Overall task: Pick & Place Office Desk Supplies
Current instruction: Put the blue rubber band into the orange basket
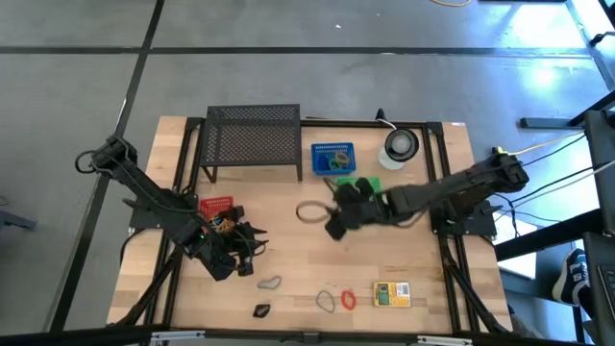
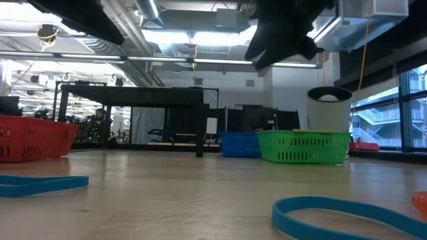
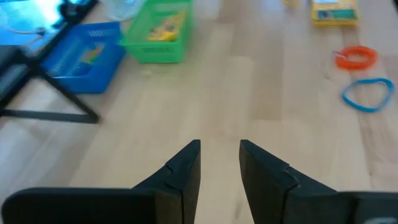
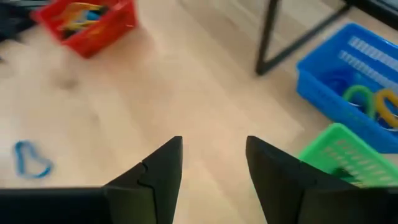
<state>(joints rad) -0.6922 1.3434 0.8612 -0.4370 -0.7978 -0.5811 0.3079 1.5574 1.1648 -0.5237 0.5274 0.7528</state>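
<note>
Taking the black mesh rack (image 1: 254,140) at the back of the bench (image 1: 288,259) as the landmark, the left hand (image 1: 233,256) sits in front of the rack's left end, just beside the red basket (image 1: 216,205); its fingers (image 3: 186,171) stand apart with bare wood between them and hold nothing. Farther to the front, a grey-blue loop (image 1: 269,284) and a small black clip (image 1: 261,309) lie loose on the wood. A loop of the right arm's cable hangs in front of the rack's right end. Right of the rack stand the blue basket (image 1: 332,159) and, touching it, the green basket (image 1: 367,185). The right hand (image 1: 338,223) hovers in front of these two baskets, its fingers (image 4: 158,171) apart and empty. Near the front edge, well right of the rack, lie a grey loop (image 1: 327,301), an orange loop (image 1: 348,299) and a yellow-green box (image 1: 392,294).
</note>
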